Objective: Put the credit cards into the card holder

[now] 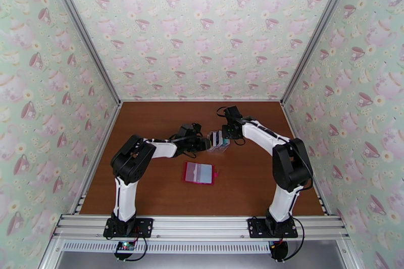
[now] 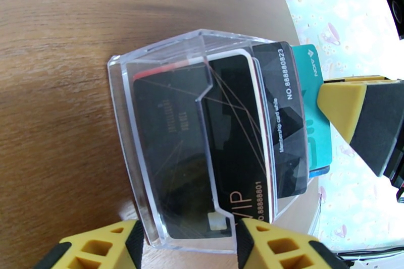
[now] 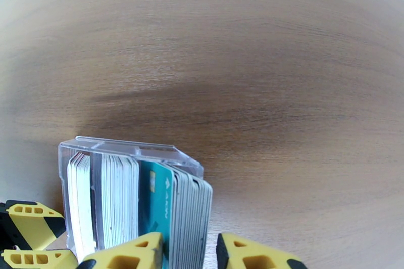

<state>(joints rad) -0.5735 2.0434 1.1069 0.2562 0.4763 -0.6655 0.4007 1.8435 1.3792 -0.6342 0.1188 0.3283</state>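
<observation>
The credit cards (image 2: 237, 128) stand on edge, packed in a clear plastic rack (image 2: 126, 113) on the brown table. My left gripper (image 2: 189, 245) is shut on the rack's near end, one yellow finger on each side wall. From the other side, my right gripper (image 3: 189, 255) straddles several grey-white cards (image 3: 189, 204) at the end of the stack, just past a teal card (image 3: 151, 199); a thin gap still shows at each finger. The card holder (image 1: 198, 172), a red wallet, lies open and flat nearer the arm bases with its pale pockets up. Both grippers (image 1: 208, 142) (image 1: 225, 136) meet at the rack (image 1: 218, 143).
Teacup-patterned walls enclose the brown table (image 1: 151, 128) on three sides. A metal rail (image 1: 202, 224) with the arm bases runs along the near edge. Bare wood lies around the wallet and behind the rack.
</observation>
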